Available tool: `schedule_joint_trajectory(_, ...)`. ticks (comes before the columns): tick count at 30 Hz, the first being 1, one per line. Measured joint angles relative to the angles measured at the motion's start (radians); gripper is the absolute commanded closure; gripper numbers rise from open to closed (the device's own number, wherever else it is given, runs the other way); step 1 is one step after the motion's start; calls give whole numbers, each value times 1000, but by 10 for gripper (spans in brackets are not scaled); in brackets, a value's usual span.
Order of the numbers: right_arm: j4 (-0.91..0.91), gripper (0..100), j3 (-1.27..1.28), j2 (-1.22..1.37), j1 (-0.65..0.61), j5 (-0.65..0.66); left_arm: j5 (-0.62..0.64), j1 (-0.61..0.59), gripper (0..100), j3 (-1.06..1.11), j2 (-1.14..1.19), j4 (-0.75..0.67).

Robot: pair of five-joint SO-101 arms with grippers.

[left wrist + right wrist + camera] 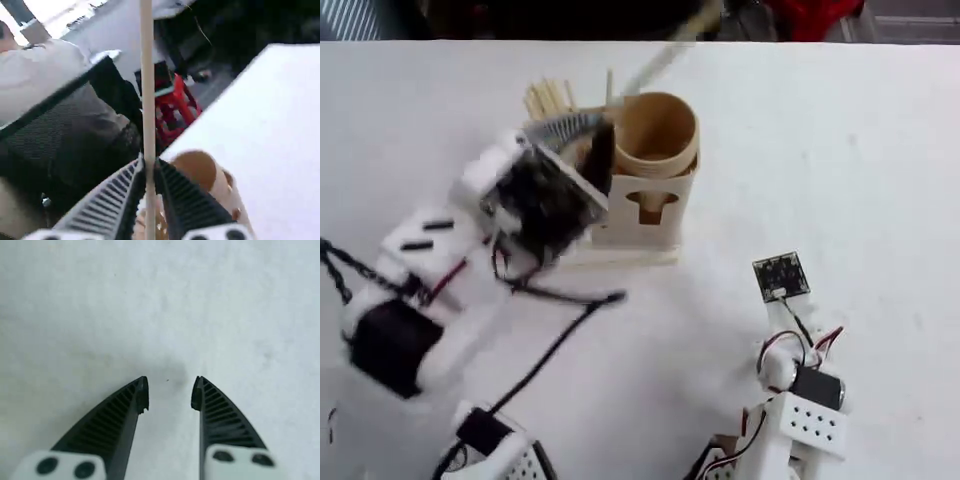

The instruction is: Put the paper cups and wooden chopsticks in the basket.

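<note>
We've got the left pincer [149,167] pinching a chopstick [146,75] mid-frame, both its ends cut off; right pincer [170,390] spread above the worktop [150,300]

White table [840,150], red stool [176,102] on the floor beyond its edge, black mesh chair [60,132] beside the stool.

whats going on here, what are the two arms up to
The left gripper is shut on a thin wooden chopstick, holding it at the pale basket. A brown paper cup sits in the basket, with more wooden chopsticks sticking up beside it. The right gripper hangs open over the white table.
</note>
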Motion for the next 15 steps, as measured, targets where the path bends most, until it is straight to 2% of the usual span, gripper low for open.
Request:
schedule_joint_trajectory(4,0,843,0,0,0,0,173,-120,977,41,117,-299)
schedule_joint_trajectory(7,0,843,0,0,0,0,330,-201,977,104,222,-465)
schedule_joint_trajectory(11,0,843,0,0,0,0,496,-278,977,195,315,-594)
schedule_joint_trajectory(15,0,843,0,0,0,0,531,-287,976,322,338,-692)
